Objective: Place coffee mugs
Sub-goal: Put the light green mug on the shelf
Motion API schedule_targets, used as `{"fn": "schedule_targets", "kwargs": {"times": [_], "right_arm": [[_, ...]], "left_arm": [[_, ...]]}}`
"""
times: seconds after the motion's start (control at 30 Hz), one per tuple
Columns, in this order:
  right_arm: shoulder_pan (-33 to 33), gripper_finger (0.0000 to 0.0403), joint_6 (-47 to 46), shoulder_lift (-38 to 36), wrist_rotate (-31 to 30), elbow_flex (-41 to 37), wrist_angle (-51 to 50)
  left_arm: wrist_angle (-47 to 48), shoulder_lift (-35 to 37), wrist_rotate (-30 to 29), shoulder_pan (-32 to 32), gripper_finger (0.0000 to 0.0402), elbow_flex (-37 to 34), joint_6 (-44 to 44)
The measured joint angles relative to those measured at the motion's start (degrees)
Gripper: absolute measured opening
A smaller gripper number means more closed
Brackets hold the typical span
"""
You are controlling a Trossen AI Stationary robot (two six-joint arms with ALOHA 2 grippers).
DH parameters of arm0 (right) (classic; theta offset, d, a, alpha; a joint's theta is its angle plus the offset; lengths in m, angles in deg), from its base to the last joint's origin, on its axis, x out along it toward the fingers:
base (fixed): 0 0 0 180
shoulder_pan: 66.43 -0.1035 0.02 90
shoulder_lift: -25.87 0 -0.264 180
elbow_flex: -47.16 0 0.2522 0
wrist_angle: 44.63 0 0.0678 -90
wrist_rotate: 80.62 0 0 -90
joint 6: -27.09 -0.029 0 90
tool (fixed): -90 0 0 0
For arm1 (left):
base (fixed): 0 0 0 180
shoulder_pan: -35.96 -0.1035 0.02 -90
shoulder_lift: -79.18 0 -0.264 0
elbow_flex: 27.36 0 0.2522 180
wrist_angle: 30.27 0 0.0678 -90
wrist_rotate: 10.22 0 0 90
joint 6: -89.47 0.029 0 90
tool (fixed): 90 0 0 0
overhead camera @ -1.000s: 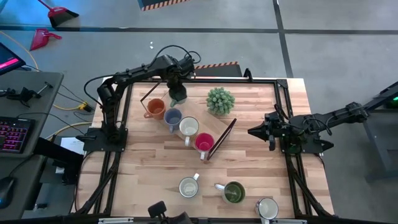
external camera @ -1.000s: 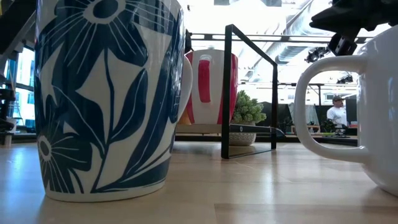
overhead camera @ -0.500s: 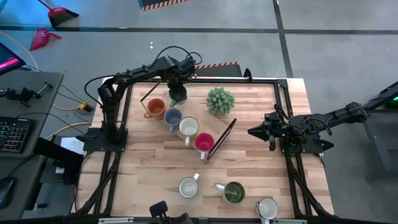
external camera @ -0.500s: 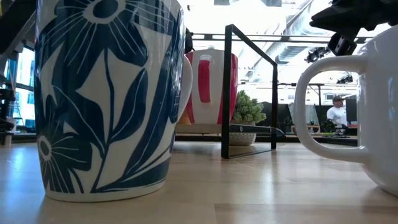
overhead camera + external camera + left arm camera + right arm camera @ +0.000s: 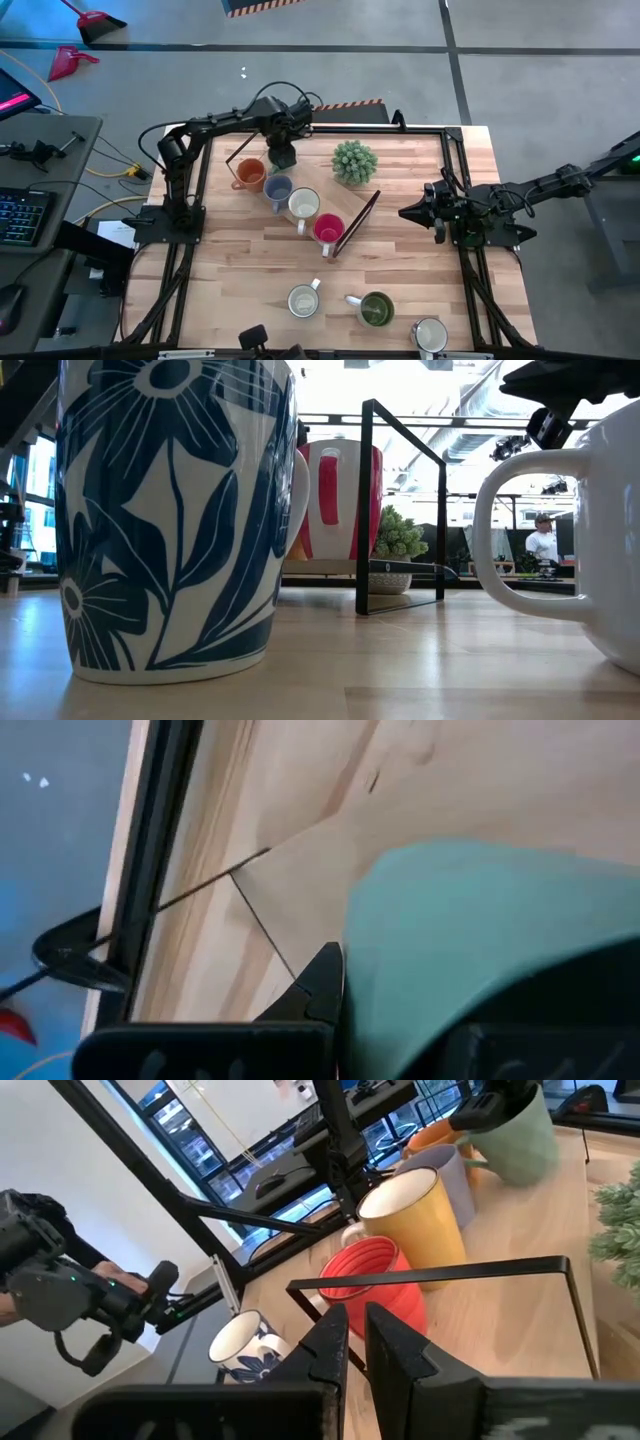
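My left gripper [image 5: 283, 148] is shut on a pale green mug [image 5: 520, 1130] at the far end of a wooden board [image 5: 335, 195], next to the orange mug [image 5: 248, 175]. On the board, in a row after the orange mug, stand the blue-grey mug [image 5: 277, 188], a cream mug [image 5: 303, 205] and the red-pink mug [image 5: 328, 230]. A white mug with blue flowers [image 5: 303, 300], a green mug [image 5: 376, 310] and a white mug [image 5: 430, 335] stand near the table's near edge. My right gripper [image 5: 405, 212] waits shut at the table's right side. My left gripper holds the pale green mug by its rim [image 5: 497, 1118], coming from above and pointing down. One finger [image 5: 325, 980] lies against the outside of the mug's wall [image 5: 400, 950]; the other is hidden by the mug. Whether the mug's base touches the board, I cannot tell.
A spiky green potted plant [image 5: 354, 161] stands at the board's far right. Black metal frames [image 5: 358, 222] rise at both ends of the board. In the low view the flowered mug [image 5: 170, 510] and the white mug [image 5: 600, 530] fill the foreground. A person [image 5: 542, 540] stands far behind.
My left arm has shifted a little toward the table's near edge and lower, keeping its hold on the green mug, which now shows less under the gripper beside the orange mug.
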Motion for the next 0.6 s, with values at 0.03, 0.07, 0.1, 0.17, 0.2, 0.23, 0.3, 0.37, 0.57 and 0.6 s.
{"fn": "schedule_targets", "kwargs": {"times": [0.03, 0.07, 0.1, 0.17, 0.2, 0.23, 0.3, 0.37, 0.57, 0.6], "right_arm": [[0.0, 0.0016, 0.4, 0.0, 0.0, 0.0, 0.0], [0.0, 0.0016, 0.7, 0.0, 0.0, 0.0, 0.0], [0.0, 0.0016, 0.8, 0.0, 0.0, 0.0, 0.0], [0.0, 0.0016, 0.9, 0.0, 0.0, 0.0, 0.0], [0.0, 0.0016, 0.9, 0.0, 0.0, 0.0, 0.0], [0.0, 0.0016, 0.9, 0.0, 0.0, 0.0, 0.0], [0.0, 0.0016, 0.9, 0.0, 0.0, 0.0, 0.0], [0.0, 0.0016, 0.9, 0.0, 0.0, 0.0, 0.0], [0.0, 0.0016, 0.9, 0.0, 0.0, 0.0, 0.0], [0.0, 0.0016, 0.9, 0.0, 0.0, 0.0, 0.0]], "left_arm": [[-0.5, 0.0, -0.1, 0.0, 0.0008, 0.0, 0.2], [-1.2, 0.0, -0.1, 0.0, 0.0008, 0.0, 0.2], [-1.9, 0.0, 0.0, 0.0, 0.0008, 0.0, 0.2], [-1.9, 0.0, 1.5, 0.0, 0.0008, 0.0, 0.2], [-1.5, 0.0, 2.3, -0.1, 0.0008, 0.0, 0.3], [-1.2, 0.0, 3.0, -0.1, 0.0008, 0.0, 0.5], [-1.6, 0.0, 3.8, 0.0, 0.0008, 0.0, 0.8], [-1.9, 0.0, 4.1, 0.0, 0.0008, 0.0, 1.1], [-0.9, 0.0, 5.8, 0.0, 0.0008, 0.0, 1.2], [-1.0, 0.0, 5.8, 0.0, 0.0008, 0.0, 1.2]]}}
